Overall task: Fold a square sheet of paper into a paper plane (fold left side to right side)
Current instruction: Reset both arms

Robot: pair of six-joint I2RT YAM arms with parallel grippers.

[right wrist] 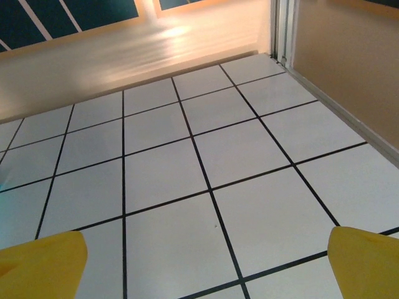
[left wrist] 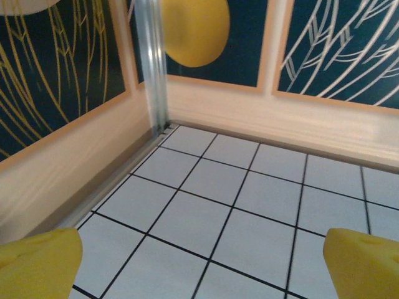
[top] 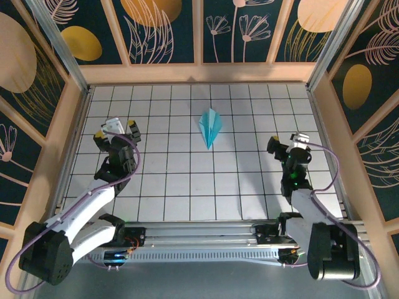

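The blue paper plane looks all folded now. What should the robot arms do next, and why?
Probably tuck both arms back toward their bases. The slim, pointed, creased teal-blue paper plane looks finished on the white tiled table, and the left end effector and right end effector are both open, empty and apart from it.

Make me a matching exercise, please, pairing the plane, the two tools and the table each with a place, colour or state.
Column one:
1. plane
2. left tool
3. right tool
4. table

Column two:
a. white with black grid lines
b. open, over the table's right side
c. teal, lying free near mid-table
d. open, over the table's left side

Pairs: 1-c; 2-d; 3-b; 4-a
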